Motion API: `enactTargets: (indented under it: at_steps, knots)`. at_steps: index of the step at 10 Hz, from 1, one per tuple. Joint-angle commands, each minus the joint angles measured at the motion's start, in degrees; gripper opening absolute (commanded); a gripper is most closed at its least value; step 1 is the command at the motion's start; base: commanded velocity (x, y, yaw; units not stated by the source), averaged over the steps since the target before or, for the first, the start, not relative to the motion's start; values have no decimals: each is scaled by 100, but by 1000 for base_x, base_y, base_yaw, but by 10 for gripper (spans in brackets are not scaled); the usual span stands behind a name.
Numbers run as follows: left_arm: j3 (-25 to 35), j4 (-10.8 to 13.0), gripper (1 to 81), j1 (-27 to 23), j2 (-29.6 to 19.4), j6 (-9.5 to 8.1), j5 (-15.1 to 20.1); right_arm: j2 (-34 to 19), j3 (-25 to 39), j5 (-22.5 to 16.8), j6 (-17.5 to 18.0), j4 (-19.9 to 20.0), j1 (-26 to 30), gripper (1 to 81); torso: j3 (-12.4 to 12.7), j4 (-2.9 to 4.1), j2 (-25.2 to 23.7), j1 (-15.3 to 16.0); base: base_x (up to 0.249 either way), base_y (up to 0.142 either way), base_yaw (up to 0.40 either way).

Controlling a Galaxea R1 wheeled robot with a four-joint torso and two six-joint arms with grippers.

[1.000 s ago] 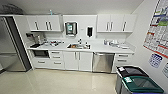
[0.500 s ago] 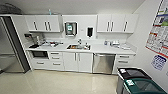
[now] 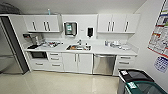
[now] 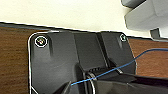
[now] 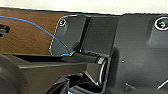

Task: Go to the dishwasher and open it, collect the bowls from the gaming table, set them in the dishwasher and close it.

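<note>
Facing the shut brushed stainless-steel dishwasher [image 3: 103, 64] under the white bench [image 3: 110, 51], slightly right of centre; claw states, can't tell.

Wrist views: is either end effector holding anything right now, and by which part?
Cannot tell. The wrist views don't make out the fingers or anything held. In the head view the dishwasher stands shut under the counter, ahead of the robot.

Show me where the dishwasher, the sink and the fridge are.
dishwasher [image 3: 104, 64], head view, middle of its steel door.
sink [image 3: 78, 47], head view, the basin in the counter.
fridge [image 3: 8, 50], head view, its front, at the counter's left end.
</note>
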Motion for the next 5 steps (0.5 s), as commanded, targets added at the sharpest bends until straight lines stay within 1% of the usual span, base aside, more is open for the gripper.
enactTargets:
  at_steps: [1,5]
  knots:
    - [68,47,811,-274,-81,40,276,-39,98,-299,-26,27,272,811,0,0,0,0,107,0,0]
    - [68,47,811,-283,-72,40,276,-48,98,-299,-26,27,263,811,0,0,0,0,107,0,0]
